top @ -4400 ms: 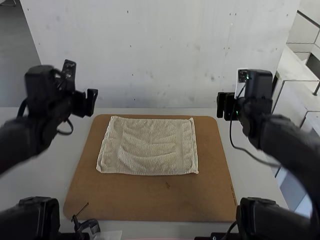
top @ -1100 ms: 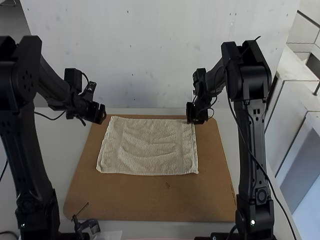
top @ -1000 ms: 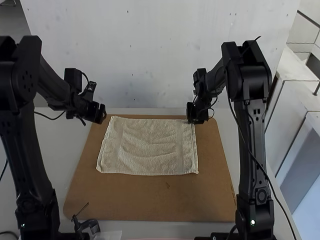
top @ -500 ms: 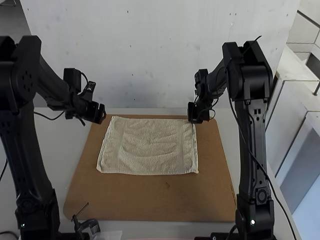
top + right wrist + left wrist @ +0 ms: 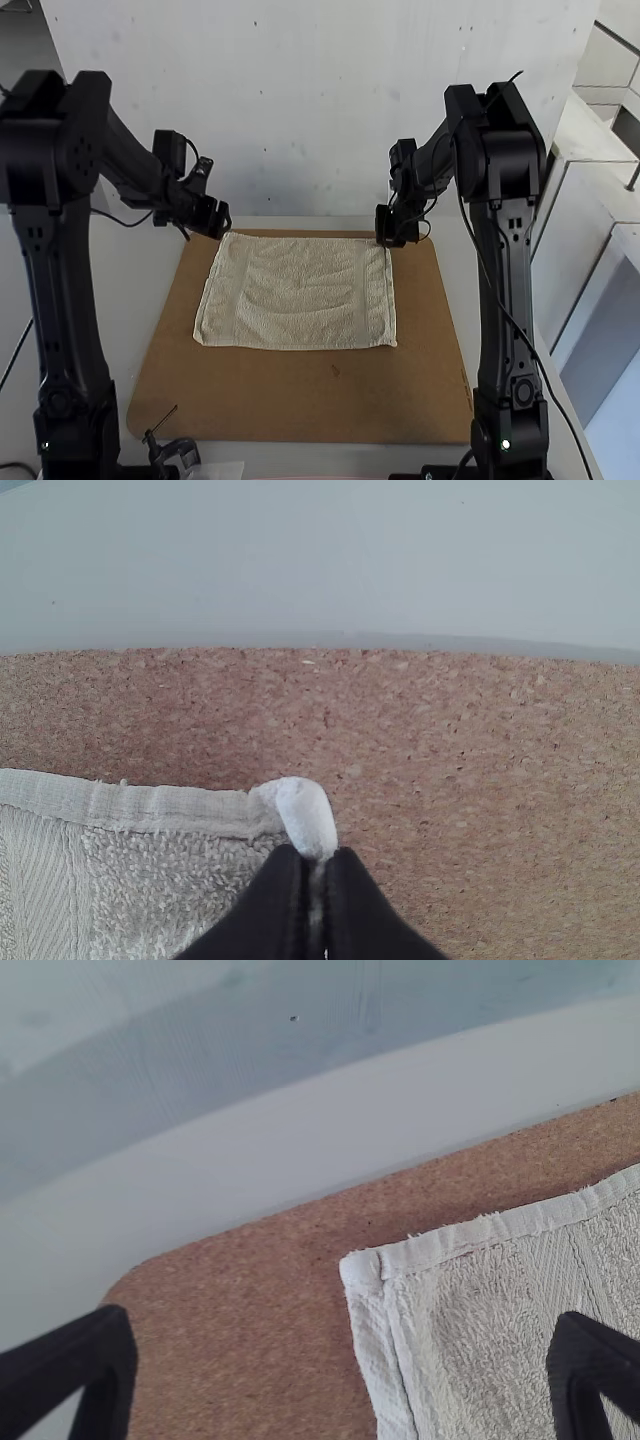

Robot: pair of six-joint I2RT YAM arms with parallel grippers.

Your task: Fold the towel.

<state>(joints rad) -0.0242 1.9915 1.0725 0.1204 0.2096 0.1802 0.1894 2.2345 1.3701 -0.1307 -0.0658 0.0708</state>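
I have the towel [image 5: 300, 295] spread on the brown board [image 5: 300, 400], its body lying between my two sets of jaws and running back from them toward the arm bases. My right gripper [image 5: 318, 865] is clenched on the far right corner [image 5: 305, 815], with a small tip of hem poking out just past its jaws. My left gripper [image 5: 342, 1328] has its jaws spread wide apart with nothing in them; the far left corner [image 5: 368, 1272] sits just ahead of the gap, the cloth trailing back under one finger.

I judge this as the moment to pinch that second corner before folding the far edge over. The right bite looks shallow, so a sharp lift could pull the hem out of those jaws. On the left, the corner is not squared to the gap: if I close short of it, I catch only air or a sliver of hem; if I drop too low, the fingertips could press into the board or shove the cloth into a ruck. Taking a deeper bite on one side than the other would carry the edge over skewed. And should the right arm lift first, it could drag the left corner out from my open jaws' reach.
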